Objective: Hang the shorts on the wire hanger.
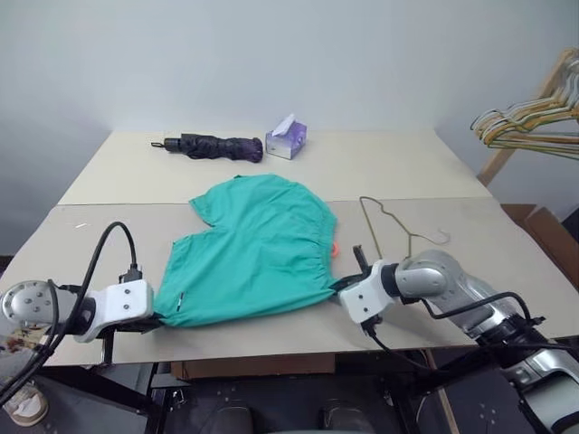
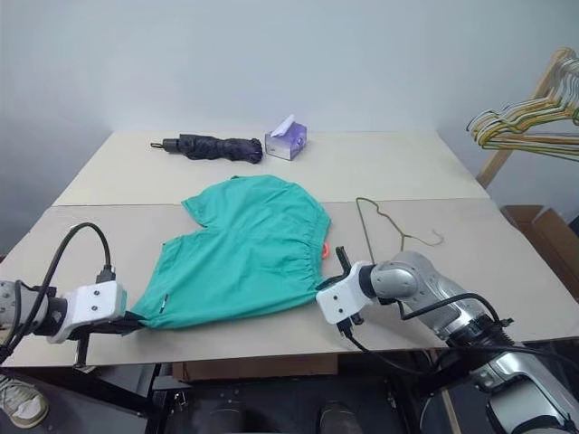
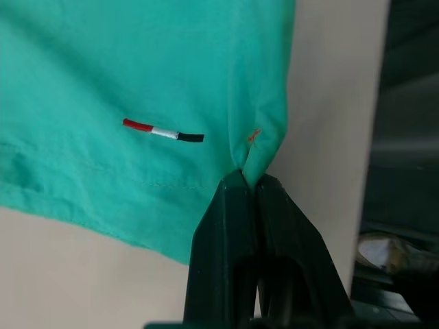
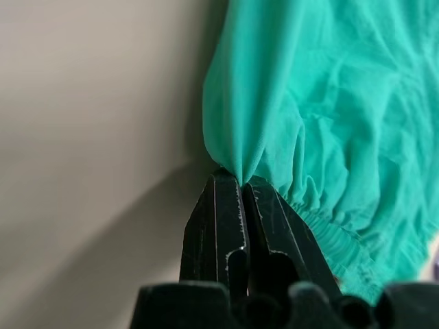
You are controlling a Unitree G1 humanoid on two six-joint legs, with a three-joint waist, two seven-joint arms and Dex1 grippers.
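1. While the shorts (image 1: 255,249) lie spread flat on the worktop (image 1: 389,172), we hold them at 2 points, so we judge the step in hand to be positioning the garment before hanging.
2. Our left end effector (image 3: 248,179) is pressed together on a corner near the leg hem; our right end effector (image 4: 241,179) pinches the edge by the gathered waistband.
3. Both arms sit low at the near worktop edge, end effectors angled down and inward.
4. The wire hanger (image 1: 398,222) lies bare just beside the shorts, on our right.
5. Next, we think, 1 hand must free itself for the hanger.
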